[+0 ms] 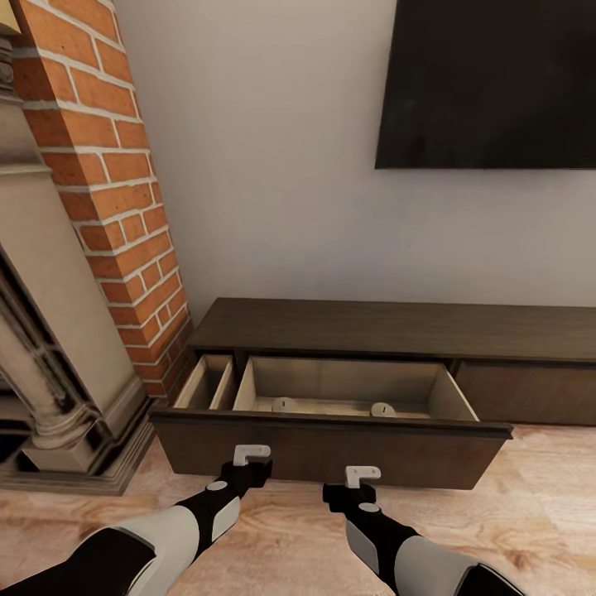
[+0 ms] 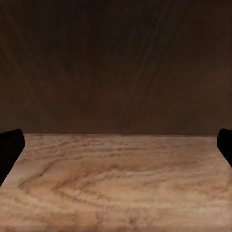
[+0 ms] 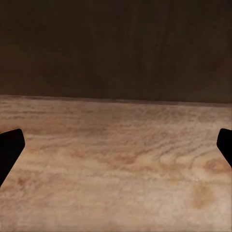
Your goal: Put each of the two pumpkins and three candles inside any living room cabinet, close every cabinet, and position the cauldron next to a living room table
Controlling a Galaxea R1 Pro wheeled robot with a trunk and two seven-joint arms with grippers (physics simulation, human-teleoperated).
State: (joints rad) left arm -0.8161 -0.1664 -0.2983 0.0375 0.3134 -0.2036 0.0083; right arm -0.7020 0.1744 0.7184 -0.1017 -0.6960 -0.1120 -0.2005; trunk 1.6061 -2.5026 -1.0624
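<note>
Two candles in open cabinet drawer; both claws, left claw and right claw, spread empty. Next, probably: put another candle in drawer.

The long low dark-brown wood cabinet has its big drawer pulled out, and I could reach down from above into its pale inside. Two small candles sit at the back. The red brick wall blocks my left side.
</note>
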